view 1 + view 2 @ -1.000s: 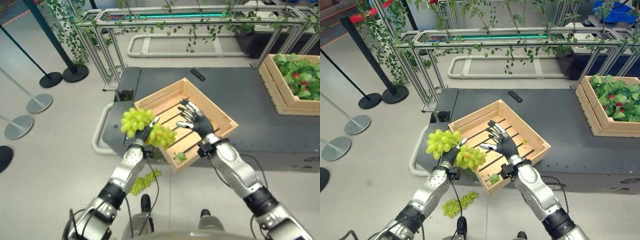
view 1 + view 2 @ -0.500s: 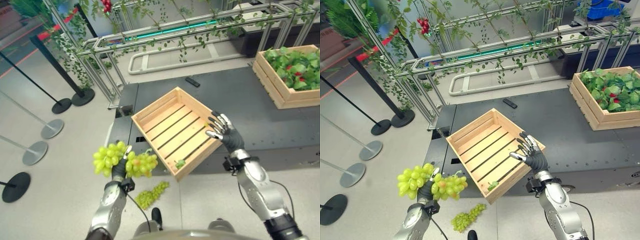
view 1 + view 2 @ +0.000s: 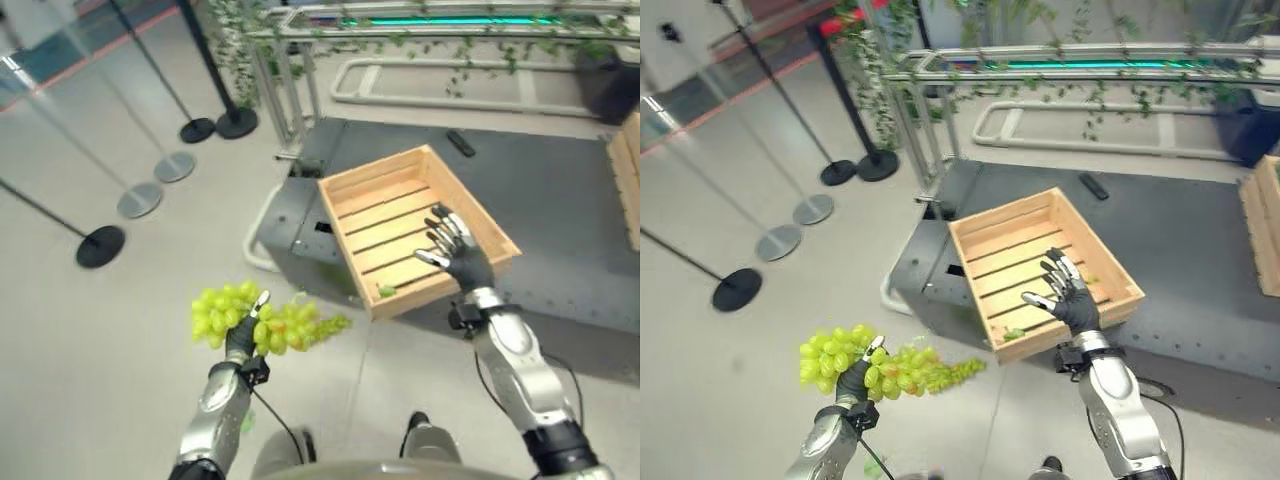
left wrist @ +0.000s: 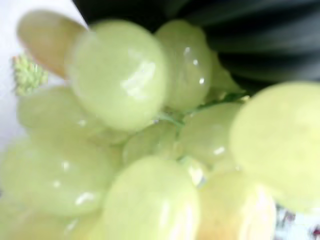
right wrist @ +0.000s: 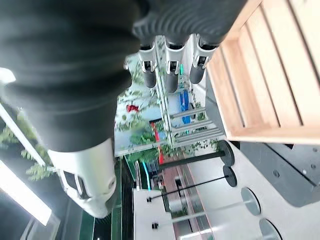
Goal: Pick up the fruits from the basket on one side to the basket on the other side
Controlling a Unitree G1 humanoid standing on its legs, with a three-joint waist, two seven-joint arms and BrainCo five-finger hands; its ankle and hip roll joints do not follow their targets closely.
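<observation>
My left hand (image 3: 238,345) is shut on a large bunch of green grapes (image 3: 262,322), held over the floor just in front of the black table's near left corner. Up close, the grapes (image 4: 120,75) hide its fingers in the left wrist view. An open wooden crate (image 3: 375,167) sits at an angle on the table's near left corner, with one small green piece (image 3: 385,291) on its slats. Above the crate's near right rim hovers my right hand (image 3: 458,256), open with fingers spread. Its straight fingers (image 5: 170,75) show beside the crate's slats (image 5: 270,85).
A second wooden crate (image 3: 1268,230) shows at the table's right edge. A black remote (image 3: 460,143) lies on the table behind the first crate. Several stanchion bases (image 3: 100,245) stand on the floor to the left, and a metal frame with vines (image 3: 1040,60) runs behind the table.
The view has swung to the left. My left hand has carried the grapes from the crate's left corner out over the floor. My right hand has drawn back to the crate's near rim.
</observation>
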